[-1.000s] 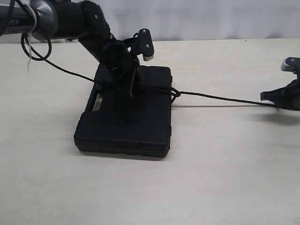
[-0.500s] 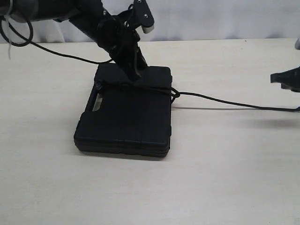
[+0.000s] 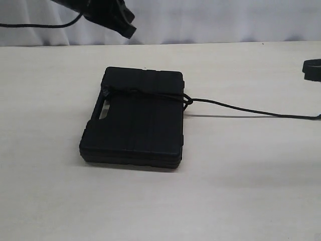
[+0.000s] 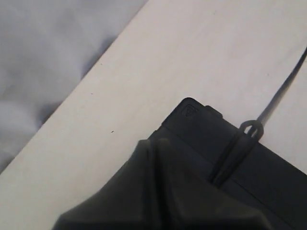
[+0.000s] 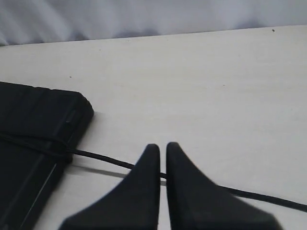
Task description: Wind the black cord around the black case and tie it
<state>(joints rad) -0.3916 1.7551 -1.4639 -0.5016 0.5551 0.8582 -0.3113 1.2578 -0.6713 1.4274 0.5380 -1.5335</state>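
The black case (image 3: pixel 135 125) lies flat on the pale table. The black cord (image 3: pixel 241 109) crosses its far part, meets in a knot (image 3: pixel 187 99) at its right edge, and trails slack over the table to the right. My left gripper (image 3: pixel 128 29) hangs high above the table's back left, shut and empty. In its wrist view the closed left gripper (image 4: pixel 160 143) is over the case (image 4: pixel 268 167) and the cord (image 4: pixel 235 148). My right gripper (image 5: pixel 162 148) is shut and raised. The cord (image 5: pixel 105 160) lies on the table beneath it, not held, running to the case (image 5: pixel 33 124).
A grey-white cloth backdrop (image 3: pixel 225 20) runs behind the table's far edge. Only part of my right gripper (image 3: pixel 312 69) shows at the right border of the exterior view. A thin arm cable (image 3: pixel 35 25) hangs at the top left.
My left gripper has risen up and back off the case and has shut. My right gripper has lifted and moved right, and the once taut cord now lies slack on the table.
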